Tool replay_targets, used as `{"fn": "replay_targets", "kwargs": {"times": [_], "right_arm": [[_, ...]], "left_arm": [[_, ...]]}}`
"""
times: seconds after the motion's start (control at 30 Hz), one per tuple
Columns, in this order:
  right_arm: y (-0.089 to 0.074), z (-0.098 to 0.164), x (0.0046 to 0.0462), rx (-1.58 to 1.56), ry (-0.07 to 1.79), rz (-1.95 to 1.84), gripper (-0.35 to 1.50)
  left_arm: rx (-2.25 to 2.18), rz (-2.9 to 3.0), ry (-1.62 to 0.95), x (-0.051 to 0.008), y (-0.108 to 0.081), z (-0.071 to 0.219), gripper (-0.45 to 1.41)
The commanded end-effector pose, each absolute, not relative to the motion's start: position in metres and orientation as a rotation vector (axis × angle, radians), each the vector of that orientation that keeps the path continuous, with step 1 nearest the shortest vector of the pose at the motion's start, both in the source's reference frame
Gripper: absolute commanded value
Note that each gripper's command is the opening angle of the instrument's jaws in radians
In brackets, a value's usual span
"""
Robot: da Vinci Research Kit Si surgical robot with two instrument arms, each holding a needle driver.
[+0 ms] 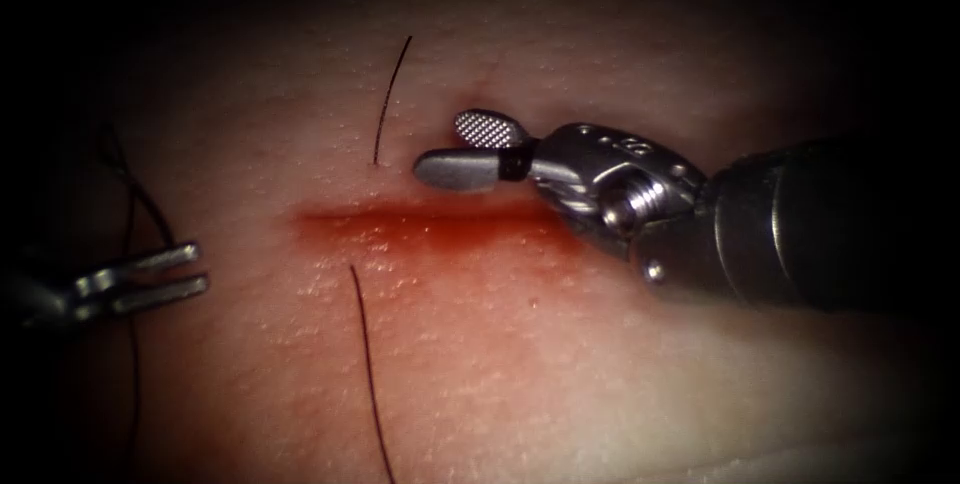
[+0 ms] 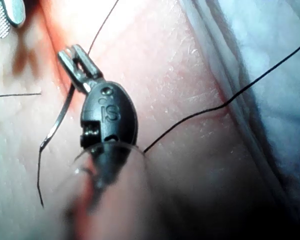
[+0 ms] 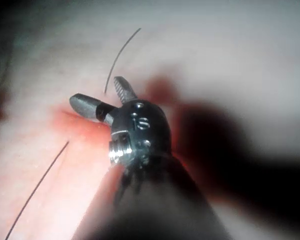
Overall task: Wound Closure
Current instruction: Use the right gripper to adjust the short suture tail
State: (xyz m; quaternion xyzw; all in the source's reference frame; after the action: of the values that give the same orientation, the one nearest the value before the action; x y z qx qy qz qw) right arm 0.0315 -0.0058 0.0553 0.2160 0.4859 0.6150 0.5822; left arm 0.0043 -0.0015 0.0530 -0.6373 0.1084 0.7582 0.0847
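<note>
The cut [image 1: 420, 224] runs across the tissue [image 1: 560, 364], wet with red fluid. Thread [image 1: 390, 94] comes out of the tissue on the far side of the cut, and more thread [image 1: 366, 364] on the near side. My right tool [image 1: 440, 144] hovers over the cut's far edge with its jaws open and nothing in them; it is also seen as right tool [image 3: 95, 90]. My left tool [image 1: 200, 267] lies at the far left, off the cut's left end. Its jaws look shut on the curved needle [image 2: 57, 120], held near one end, outside the tissue. Thread [image 1: 132, 364] trails from it.
A long loop of thread [image 2: 225, 102] lies across the tissue toward the pale blue drape [image 2: 275, 45] at the tissue's edge. One jaw of the right tool [image 2: 7, 17] lies beyond the left tool [image 2: 72, 52]. The right tool's shaft [image 1: 820, 224] covers the cut's right end.
</note>
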Motion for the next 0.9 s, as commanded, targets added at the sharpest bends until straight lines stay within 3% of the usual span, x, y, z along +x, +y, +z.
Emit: {"fn": "replay_targets", "kwargs": {"times": [0.03, 0.23, 0.9], "right_arm": [[-0.0049, 0.0562, 0.0325, 0.525, 1.162, 1.463, 0.83], [-0.003, 0.0587, 0.0341, 0.607, 1.171, 1.547, 1.04], [-0.0024, 0.0637, 0.0359, 0.562, 1.099, 1.624, 1.11]], "left_arm": [[-1.903, 2.261, 0.324, 0.0038, -0.0015, 0.0537, -0.45], [-1.903, 2.261, 0.325, 0.0038, -0.0015, 0.0537, -0.45], [-1.905, 2.262, 0.323, 0.004, -0.0016, 0.0537, -0.45]]}}
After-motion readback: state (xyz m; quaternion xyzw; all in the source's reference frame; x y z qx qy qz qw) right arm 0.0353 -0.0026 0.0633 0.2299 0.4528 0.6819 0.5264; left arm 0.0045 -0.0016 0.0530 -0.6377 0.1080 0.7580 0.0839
